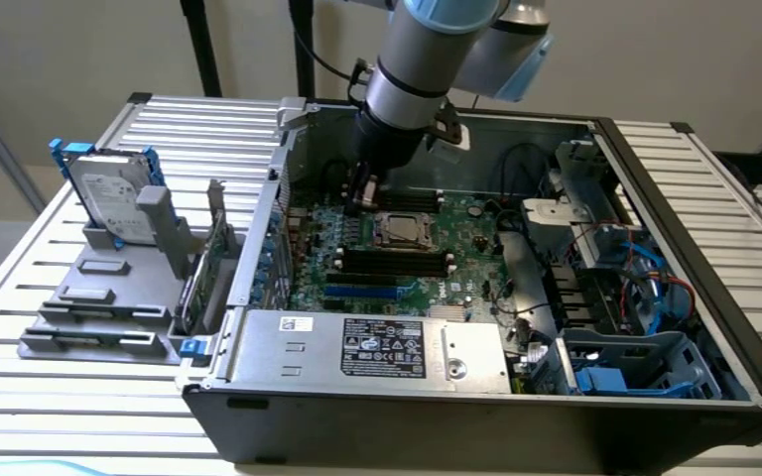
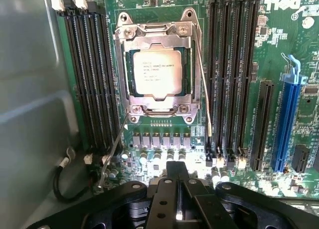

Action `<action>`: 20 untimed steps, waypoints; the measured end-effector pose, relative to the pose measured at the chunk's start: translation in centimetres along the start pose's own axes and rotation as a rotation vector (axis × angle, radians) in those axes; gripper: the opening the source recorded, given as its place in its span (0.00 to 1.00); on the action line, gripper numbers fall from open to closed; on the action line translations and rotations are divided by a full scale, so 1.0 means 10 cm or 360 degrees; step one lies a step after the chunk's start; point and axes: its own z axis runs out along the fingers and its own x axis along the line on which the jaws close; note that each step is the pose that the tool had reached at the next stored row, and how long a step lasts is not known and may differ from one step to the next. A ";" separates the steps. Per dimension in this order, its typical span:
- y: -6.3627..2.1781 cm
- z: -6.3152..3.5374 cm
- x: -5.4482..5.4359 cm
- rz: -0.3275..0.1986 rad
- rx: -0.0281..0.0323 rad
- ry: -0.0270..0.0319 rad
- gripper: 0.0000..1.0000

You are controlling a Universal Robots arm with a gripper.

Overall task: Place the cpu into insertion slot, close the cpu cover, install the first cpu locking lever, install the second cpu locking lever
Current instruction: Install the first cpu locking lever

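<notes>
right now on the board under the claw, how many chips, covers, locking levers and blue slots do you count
chip: 1
cover: 1
locking levers: 2
blue slot: 1
total: 5

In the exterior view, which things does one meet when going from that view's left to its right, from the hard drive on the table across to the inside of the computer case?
hard drive → cpu in the insertion slot → silver bracket → blue cables
</notes>
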 end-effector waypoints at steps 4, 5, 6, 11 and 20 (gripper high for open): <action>-0.006 0.000 0.00 0.0065 -0.00047 0.00313 0.11; -0.007 0.001 0.00 0.0081 -0.00058 0.00389 0.11; -0.009 0.002 0.00 0.0097 -0.00068 0.00462 0.11; -0.014 0.003 0.00 0.0185 -0.00137 0.00804 0.11; -0.020 0.004 0.00 0.0360 -0.00287 0.01344 0.11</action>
